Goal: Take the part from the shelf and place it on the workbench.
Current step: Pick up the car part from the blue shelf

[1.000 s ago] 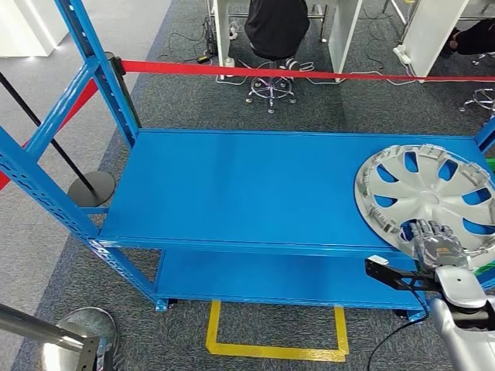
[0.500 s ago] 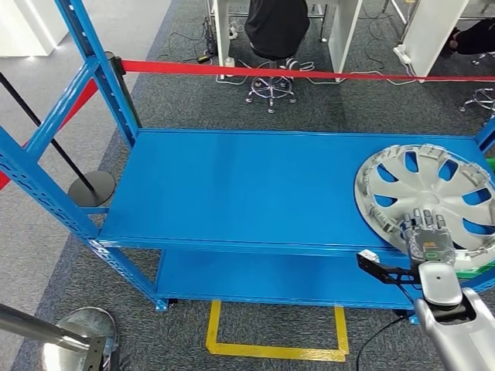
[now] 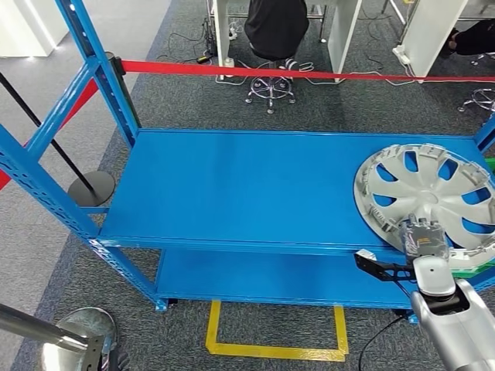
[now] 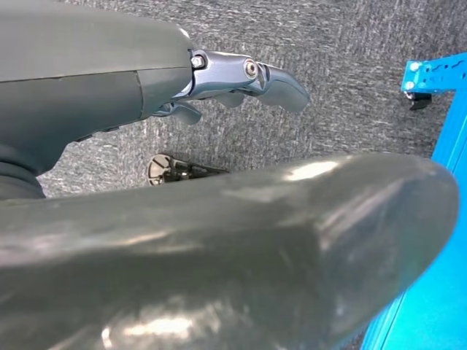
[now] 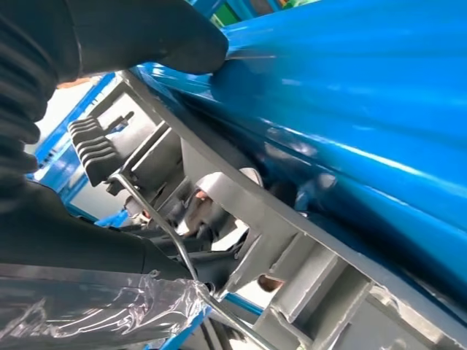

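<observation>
Silver wheel cover [image 3: 431,202] lying flat at the right end of the blue shelf [image 3: 245,185], near edge overhanging the shelf's front lip. Right hand [image 3: 425,238] at that near edge — fingers curled onto the rim, thumb beneath in the right wrist view, gripping it. Left hand [image 4: 242,76] low beside the shelf's corner over grey carpet [image 4: 341,44] — holding nothing, fingers apart.

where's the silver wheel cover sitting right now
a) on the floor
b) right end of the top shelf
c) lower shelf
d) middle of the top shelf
b: the wheel cover lies flat at the right end of the blue shelf, with the right hand at its near rim.
</observation>
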You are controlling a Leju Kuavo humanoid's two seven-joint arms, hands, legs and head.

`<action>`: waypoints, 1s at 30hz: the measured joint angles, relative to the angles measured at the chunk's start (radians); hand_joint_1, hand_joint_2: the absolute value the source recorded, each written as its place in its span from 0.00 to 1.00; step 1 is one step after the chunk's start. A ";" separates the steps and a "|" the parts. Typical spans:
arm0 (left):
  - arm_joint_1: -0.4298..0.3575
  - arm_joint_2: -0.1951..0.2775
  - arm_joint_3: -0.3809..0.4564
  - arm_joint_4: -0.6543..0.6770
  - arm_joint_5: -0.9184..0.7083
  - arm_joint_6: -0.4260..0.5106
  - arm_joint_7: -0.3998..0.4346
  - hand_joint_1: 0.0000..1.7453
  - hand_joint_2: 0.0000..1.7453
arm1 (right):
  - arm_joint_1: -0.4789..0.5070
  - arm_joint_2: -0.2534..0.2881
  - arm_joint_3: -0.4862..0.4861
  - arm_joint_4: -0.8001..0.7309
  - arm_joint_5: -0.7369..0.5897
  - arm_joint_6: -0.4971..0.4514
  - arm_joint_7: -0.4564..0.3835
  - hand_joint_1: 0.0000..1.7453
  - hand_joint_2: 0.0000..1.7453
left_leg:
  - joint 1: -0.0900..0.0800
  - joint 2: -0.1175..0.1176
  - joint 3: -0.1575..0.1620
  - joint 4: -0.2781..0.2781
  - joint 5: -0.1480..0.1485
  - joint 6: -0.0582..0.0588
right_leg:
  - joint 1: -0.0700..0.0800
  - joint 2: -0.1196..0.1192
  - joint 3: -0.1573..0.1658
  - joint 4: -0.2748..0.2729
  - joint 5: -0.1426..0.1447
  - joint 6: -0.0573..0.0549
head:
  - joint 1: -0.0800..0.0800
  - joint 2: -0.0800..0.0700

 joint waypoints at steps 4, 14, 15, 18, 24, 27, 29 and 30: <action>-0.002 -0.001 0.000 -0.002 0.003 -0.002 -0.001 0.00 0.00 | -0.035 0.012 0.006 0.040 0.000 0.029 -0.006 1.00 1.00 | 0.000 0.002 0.001 0.000 0.000 -0.001 | 0.000 0.004 0.000 0.000 0.003 0.000 | 0.000 0.000; -0.003 -0.001 0.000 -0.003 0.006 -0.003 -0.002 0.00 0.00 | -0.084 0.031 0.024 0.108 0.001 0.039 -0.011 1.00 1.00 | 0.000 0.002 -0.002 0.000 0.011 0.000 | 0.000 0.004 -0.002 -0.002 0.014 0.002 | 0.000 0.000; -0.003 -0.001 0.000 -0.003 0.006 -0.003 -0.002 0.00 0.00 | -0.087 0.033 0.021 0.111 0.001 0.042 -0.017 1.00 1.00 | 0.000 0.002 -0.002 0.000 0.011 0.000 | 0.000 0.005 -0.003 -0.002 0.015 0.002 | 0.000 0.000; -0.003 -0.001 0.000 -0.004 0.013 -0.004 -0.003 0.00 0.00 | -0.090 0.045 0.002 0.115 0.001 0.031 -0.036 1.00 1.00 | 0.000 0.003 -0.002 0.000 0.013 -0.001 | 0.000 0.005 -0.003 -0.002 0.016 0.001 | 0.000 0.000; 0.001 -0.012 0.004 -0.022 0.035 -0.007 0.003 0.00 0.00 | -0.038 0.074 -0.086 0.005 0.001 0.014 -0.071 1.00 1.00 | 0.000 0.002 -0.015 0.000 0.020 -0.001 | 0.000 0.005 -0.015 -0.001 0.022 0.002 | 0.000 0.000; 0.004 -0.023 0.011 -0.037 0.045 -0.007 0.017 0.00 0.00 | 0.004 0.089 -0.123 -0.117 0.001 -0.019 -0.088 1.00 1.00 | 0.000 0.003 -0.024 0.000 0.024 -0.002 | 0.000 0.005 -0.025 -0.001 0.026 0.001 | 0.000 0.000; 0.006 -0.030 0.016 -0.047 0.050 -0.008 0.022 0.00 0.00 | 0.023 0.101 -0.141 -0.216 0.001 -0.036 -0.094 1.00 1.00 | 0.001 0.003 -0.027 0.000 0.024 -0.002 | 0.000 0.004 -0.028 -0.001 0.026 0.001 | 0.000 0.000; 0.006 -0.034 0.017 -0.051 0.051 -0.010 0.022 0.00 0.00 | 0.032 0.105 -0.148 -0.267 0.001 -0.043 -0.094 1.00 1.00 | 0.001 0.002 -0.027 0.000 0.025 -0.002 | 0.000 0.002 -0.028 -0.001 0.026 0.000 | 0.000 0.000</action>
